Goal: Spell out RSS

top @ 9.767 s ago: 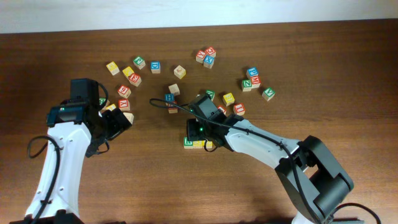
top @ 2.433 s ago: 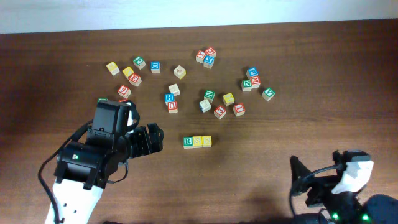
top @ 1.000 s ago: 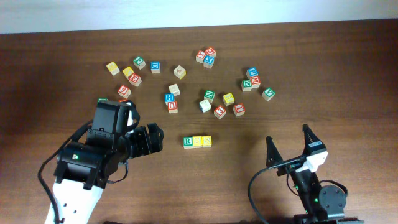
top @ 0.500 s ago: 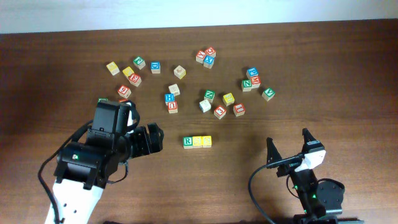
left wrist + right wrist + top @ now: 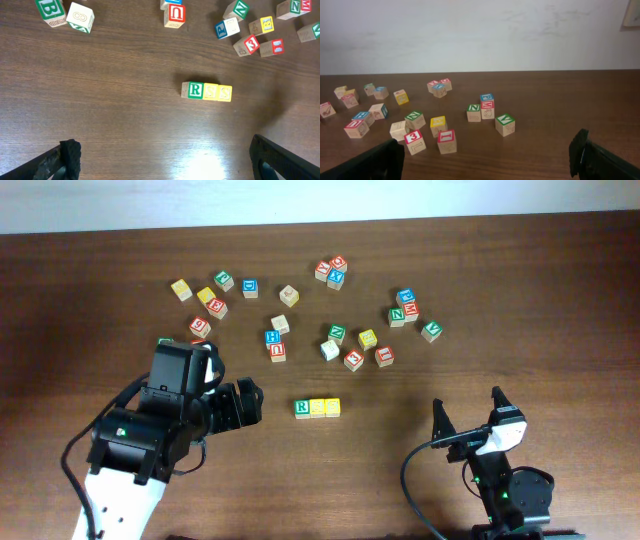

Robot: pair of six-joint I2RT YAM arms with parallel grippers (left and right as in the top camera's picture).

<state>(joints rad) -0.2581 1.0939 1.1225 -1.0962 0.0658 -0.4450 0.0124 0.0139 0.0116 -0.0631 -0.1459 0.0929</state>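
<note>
Green R cube (image 5: 302, 408), first S cube (image 5: 317, 408) and second S cube (image 5: 332, 407) are sitting in one touching row near the middle of the counter (image 5: 520, 300). The yellow faces are showing faintly and are probably both S. Left claw (image 5: 247, 402) is hanging wide apart and empty, on the row's left-edge side. Right claw (image 5: 467, 405) is gaping wide and empty toward the near right corner. Loose letter cubes (image 5: 367, 338) are lying toward the far edge.

Left of the RSS row (image 5: 318, 408), the left arm (image 5: 140, 445) hides most of what looks like a green-edged block (image 5: 164, 341); its letter cannot be read.
</note>
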